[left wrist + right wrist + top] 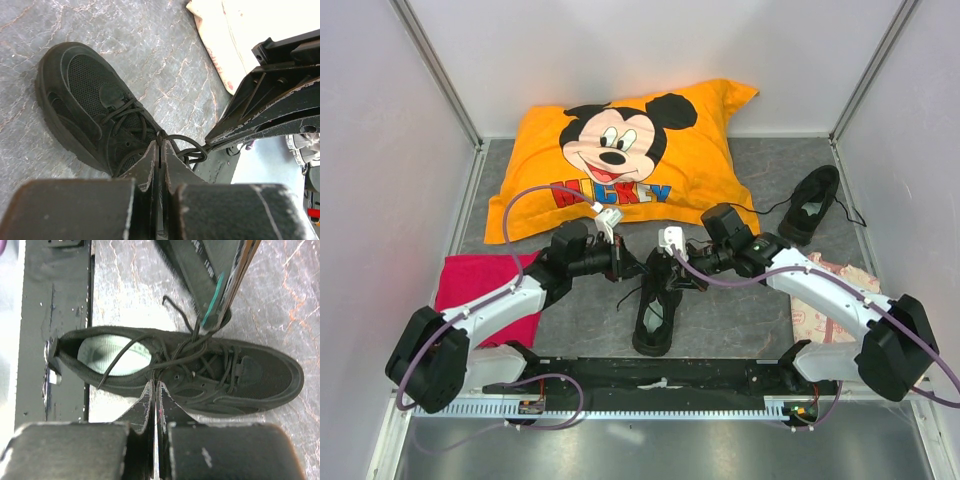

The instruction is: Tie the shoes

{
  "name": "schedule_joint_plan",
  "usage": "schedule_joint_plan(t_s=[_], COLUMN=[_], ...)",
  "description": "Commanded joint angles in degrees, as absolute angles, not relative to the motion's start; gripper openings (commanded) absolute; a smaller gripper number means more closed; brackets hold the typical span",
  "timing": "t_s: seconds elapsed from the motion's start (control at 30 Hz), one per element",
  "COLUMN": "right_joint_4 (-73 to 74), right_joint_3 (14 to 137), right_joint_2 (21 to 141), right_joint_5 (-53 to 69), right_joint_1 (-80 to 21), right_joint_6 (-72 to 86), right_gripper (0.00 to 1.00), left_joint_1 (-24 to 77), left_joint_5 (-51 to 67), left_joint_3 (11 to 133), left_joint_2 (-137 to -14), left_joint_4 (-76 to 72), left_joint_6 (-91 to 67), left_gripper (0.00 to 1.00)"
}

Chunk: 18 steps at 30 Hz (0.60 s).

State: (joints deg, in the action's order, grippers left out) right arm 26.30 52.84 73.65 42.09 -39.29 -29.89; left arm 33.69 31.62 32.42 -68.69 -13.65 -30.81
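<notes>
A grey marbled table fills the floor of a booth closed in by plain white walls with metal corner posts. At upper centre of the top view lies an orange Mickey Mouse pillow. A crimson folded cloth sits at the left edge, and a pale printed sheet sits at the right. A black mounting rail crosses the bottom.

One black mesh lace-up sneaker lies at centre, heel toward the rail, its opening showing a pale grey-white insole. The matching second black sneaker lies at upper right, just beside the pillow's corner and well apart from the first.

The left fingers are pressed together, their tips pinching the thin black laces over the eyelets. The right fingers are likewise closed, with the tips on lace strands at the sneaker's opposite side.
</notes>
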Motion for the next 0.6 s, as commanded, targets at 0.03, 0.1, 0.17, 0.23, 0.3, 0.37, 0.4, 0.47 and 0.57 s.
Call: schedule_joint_plan(t_s=[0.03,0.1,0.17,0.23,0.3,0.37,0.4,0.47,0.57], right_joint_4=[29.18,30.41,31.37,32.08,33.13,34.36,34.71,35.77,37.0], right_joint_3=[51.42,51.15,50.8,50.54,50.36,50.27,50.19,50.1,49.75], right_joint_2=[71.46,70.93,70.66,70.14,69.53,69.17,68.82,68.47,67.85], right_joint_5=[40.96,40.34,39.82,39.46,38.85,38.58,38.32,38.15,37.27], right_joint_1=[-39.55,-39.46,-39.46,-39.46,-39.29,-38.85,-38.85,-38.58,-38.15], right_joint_6=[-32.69,-33.22,-33.75,-34.01,-34.45,-34.98,-35.15,-35.42,-35.95], right_gripper=[0.0,0.0,0.0,0.0,0.0,0.0,0.0,0.0,0.0], left_joint_1=[32.43,31.91,31.38,30.85,30.24,29.8,29.71,29.53,29.36], left_joint_5=[30.41,30.32,30.23,30.5,30.76,30.85,31.02,31.03,31.38], left_joint_3=[31.73,31.73,31.47,31.46,31.46,31.29,31.29,31.2,31.29], left_joint_2=[-66.89,-66.62,-66.53,-66.18,-65.83,-65.22,-65.04,-64.51,-63.64], left_joint_4=[-13.71,-13.54,-13.45,-13.19,-12.75,-12.48,-12.39,-12.22,-11.6], left_joint_6=[-29.62,-29.18,-29.09,-28.83,-28.13,-27.43,-27.16,-26.55,-25.23], left_gripper=[0.01,0.02,0.02,0.02,0.02,0.02,0.02,0.02,0.02])
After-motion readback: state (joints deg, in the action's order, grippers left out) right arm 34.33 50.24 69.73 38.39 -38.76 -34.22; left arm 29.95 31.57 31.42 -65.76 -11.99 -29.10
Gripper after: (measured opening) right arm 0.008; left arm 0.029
